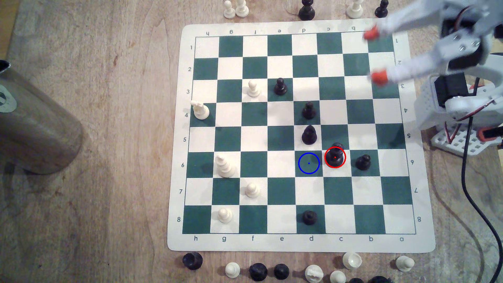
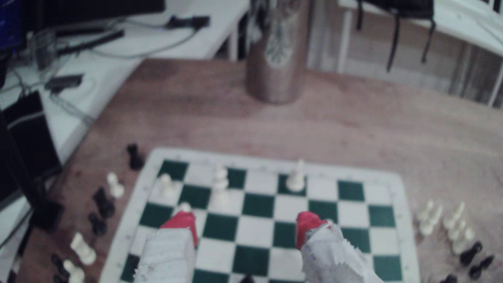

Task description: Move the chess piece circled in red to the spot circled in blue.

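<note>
The chess piece (image 1: 335,155), a glossy black chessman with a knobby top, stands inside the red ring on a white square of row 6. Directly to its left in the exterior view is the spot (image 1: 309,163), a dark green square marked with a blue ring and dot; that square is bare. My gripper (image 1: 375,55) hovers over the board's upper right corner in the exterior view, far from the piece. It is open, with its red-tipped fingers (image 1: 379,77) wide apart and nothing between them. In the wrist view the gripper (image 2: 246,223) hangs above the board, blurred.
Black pawns (image 1: 363,162) and a teardrop-topped black piece (image 1: 309,135) stand close around the spot. White pieces (image 1: 224,166) occupy the exterior view's left half. Captured pieces (image 1: 257,271) line both board edges. A metal tumbler (image 1: 32,119) stands at the far left; the arm's base (image 1: 460,108) is at the right.
</note>
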